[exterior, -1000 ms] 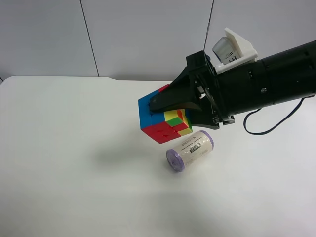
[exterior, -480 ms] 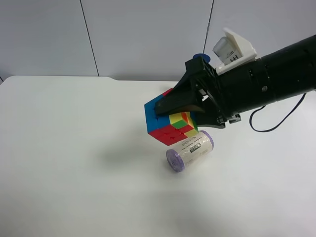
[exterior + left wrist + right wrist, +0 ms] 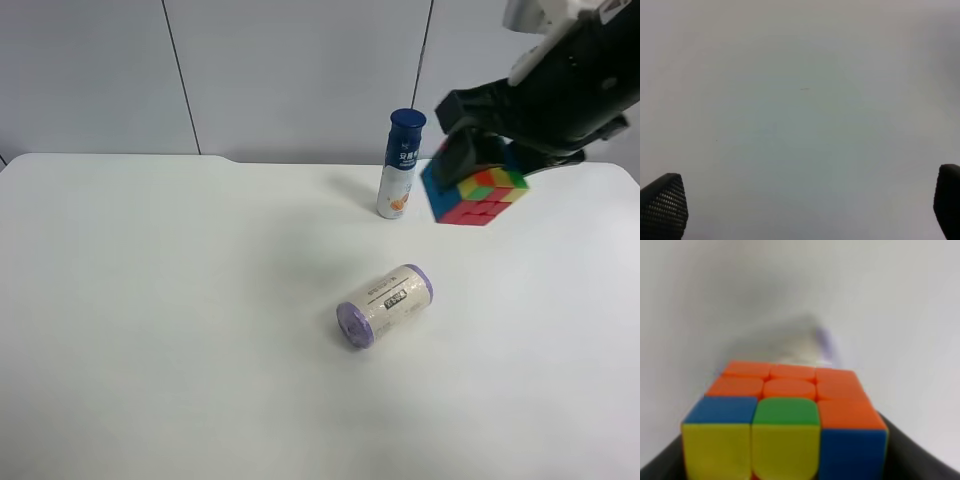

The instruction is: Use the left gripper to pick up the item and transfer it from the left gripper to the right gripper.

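Since a second ago the right gripper has carried the cube away from above the roll. It has gone toward the table's back edge, on the exterior high view's right. The bottle, which the arm hid before, is now in sight.

The right gripper is clamped on the cube and holds it off the table, near the back edge and close beside the bottle in that view. The cube hangs tilted, with a blue face toward the bottle and red squares lowest. In the right wrist view the cube fills the lower frame, its orange face uppermost and a dark finger against its side. The blurred roll lies beyond it.

The bottle stands upright near the back edge, blue cap on top. The roll lies on its side around the middle of the table, well apart from the bottle, one purple end toward the front edge.

The left gripper does not show in the exterior view. Its own camera shows its two fingertips spread wide over bare table, with nothing between them.
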`<state>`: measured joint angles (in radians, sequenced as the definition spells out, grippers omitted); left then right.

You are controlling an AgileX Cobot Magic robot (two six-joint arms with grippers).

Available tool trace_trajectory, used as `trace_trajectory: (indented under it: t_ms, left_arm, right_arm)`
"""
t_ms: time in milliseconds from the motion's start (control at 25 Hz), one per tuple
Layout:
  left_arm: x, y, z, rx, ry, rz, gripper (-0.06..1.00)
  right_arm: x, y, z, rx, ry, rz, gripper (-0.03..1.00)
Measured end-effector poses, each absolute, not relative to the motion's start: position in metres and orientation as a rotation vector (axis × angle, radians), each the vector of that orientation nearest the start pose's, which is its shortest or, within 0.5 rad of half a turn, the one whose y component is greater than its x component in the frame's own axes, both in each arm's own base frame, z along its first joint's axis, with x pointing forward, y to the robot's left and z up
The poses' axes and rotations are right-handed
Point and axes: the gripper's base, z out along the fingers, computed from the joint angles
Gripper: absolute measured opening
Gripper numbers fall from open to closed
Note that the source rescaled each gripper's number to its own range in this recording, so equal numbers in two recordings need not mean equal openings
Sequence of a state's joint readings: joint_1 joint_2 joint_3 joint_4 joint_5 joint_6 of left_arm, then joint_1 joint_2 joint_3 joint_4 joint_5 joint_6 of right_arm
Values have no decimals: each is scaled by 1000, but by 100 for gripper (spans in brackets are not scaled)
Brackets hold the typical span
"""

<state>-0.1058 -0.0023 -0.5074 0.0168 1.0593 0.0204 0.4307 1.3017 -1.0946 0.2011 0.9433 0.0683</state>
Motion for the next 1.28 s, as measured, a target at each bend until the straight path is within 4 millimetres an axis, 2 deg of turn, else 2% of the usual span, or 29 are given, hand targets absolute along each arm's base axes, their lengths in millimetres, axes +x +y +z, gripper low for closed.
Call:
trace_trajectory:
  t_ms: [200, 480, 600, 720, 840, 1080, 1280]
  left_arm:
    - [-6, 2, 279, 127, 2029, -34, 100]
    - [-6, 2, 279, 127, 2029, -34, 100]
    - [-6, 2, 279, 127, 2029, -34, 100]
    - [-6, 2, 279, 127, 2029, -34, 100]
    - [-6, 2, 280, 127, 2028, -34, 100]
    - [-6, 2, 280, 127, 2028, -34, 100]
    - [-6, 2, 280, 127, 2028, -34, 100]
  right_arm:
    - [234, 75, 315, -272, 2770, 108, 0]
    - [246, 9, 315, -53, 2772, -20, 0]
    - [249, -12, 316, 51, 2742, -53, 0]
    - [254, -19, 317, 73, 2698, -77, 0]
    - [264, -21, 307, 61, 2716, -104, 0]
    - [295, -22, 261, 59, 2840, -89, 0]
    - [313, -19, 231, 87, 2886, -11, 0]
